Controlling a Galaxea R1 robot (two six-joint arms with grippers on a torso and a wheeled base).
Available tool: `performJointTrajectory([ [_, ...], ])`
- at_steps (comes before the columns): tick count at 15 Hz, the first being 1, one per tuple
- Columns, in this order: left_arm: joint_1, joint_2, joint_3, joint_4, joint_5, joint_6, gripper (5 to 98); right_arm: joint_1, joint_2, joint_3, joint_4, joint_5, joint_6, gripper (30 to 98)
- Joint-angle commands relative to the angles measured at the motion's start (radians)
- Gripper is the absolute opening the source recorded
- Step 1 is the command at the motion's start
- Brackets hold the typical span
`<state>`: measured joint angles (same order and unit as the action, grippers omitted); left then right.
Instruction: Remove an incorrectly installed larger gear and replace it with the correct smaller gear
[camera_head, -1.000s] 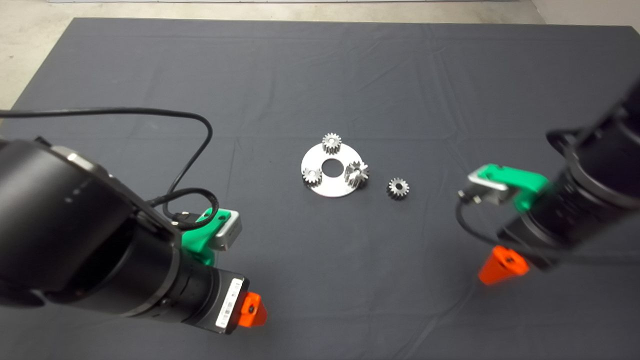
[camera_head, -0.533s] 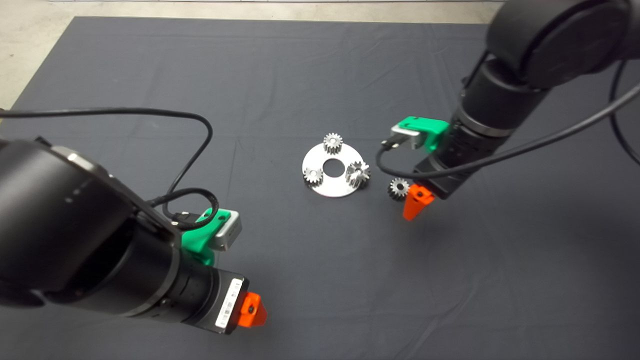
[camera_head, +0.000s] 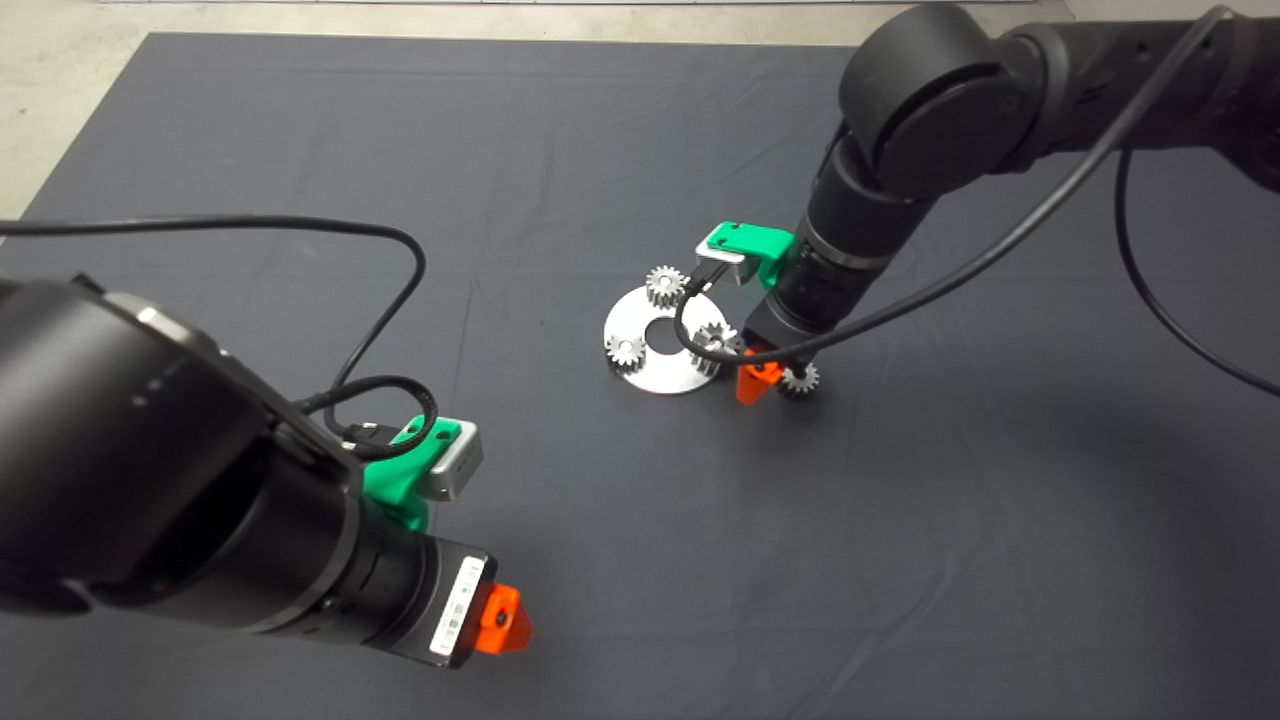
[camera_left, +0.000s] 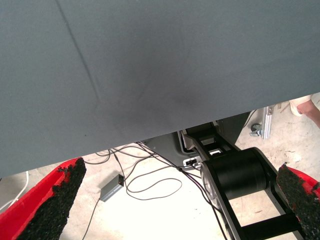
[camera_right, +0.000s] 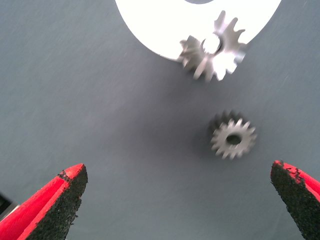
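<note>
The larger gear (camera_head: 714, 343) (camera_right: 214, 47), with long slanted teeth, sits on the near right rim of a round silver plate (camera_head: 640, 375) (camera_right: 155, 25) in the middle of the mat. On the mat just to the plate's right lies the smaller gear (camera_head: 803, 381) (camera_right: 233, 139). My right gripper (camera_head: 762, 378) (camera_right: 176, 170) hangs low over the mat between the two gears, open, with nothing between its fingers (camera_right: 55, 207). In the head view its arm and cable partly cover both gears. My left gripper (camera_head: 498, 620) (camera_left: 181, 170) is parked open at the lower left.
Two small silver spur gears (camera_head: 664, 286) (camera_head: 624, 350) sit on the plate's far and left rim, around its centre hole. In the left wrist view the mat's edge shows, with floor cables, the robot's base (camera_left: 240, 175) and a person's shoe (camera_left: 302, 106) beyond.
My right arm has swept in from the right edge towards the centre and come down next to the plate, now over the two gears. The left arm and all the gears have stayed put.
</note>
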<state>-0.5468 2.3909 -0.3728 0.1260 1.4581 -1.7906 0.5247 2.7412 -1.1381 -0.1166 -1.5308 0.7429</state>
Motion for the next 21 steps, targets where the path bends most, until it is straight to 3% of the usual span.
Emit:
performJointTrajectory([
  [1, -0.015, 0.000, 0.017, -0.017, 0.002, 0.005, 98.2, -0.029, 0.107, -0.185, -0.075, -0.103, -0.074, 96.8],
  [7, -0.015, -0.002, 0.016, -0.016, 0.004, 0.008, 98.2, -0.044, 0.113, -0.322, -0.090, -0.098, -0.120, 96.8],
  [21, -0.015, 0.002, 0.017, -0.017, 0.001, 0.005, 98.2, -0.114, 0.111, -0.331, -0.090, -0.088, -0.116, 96.8],
])
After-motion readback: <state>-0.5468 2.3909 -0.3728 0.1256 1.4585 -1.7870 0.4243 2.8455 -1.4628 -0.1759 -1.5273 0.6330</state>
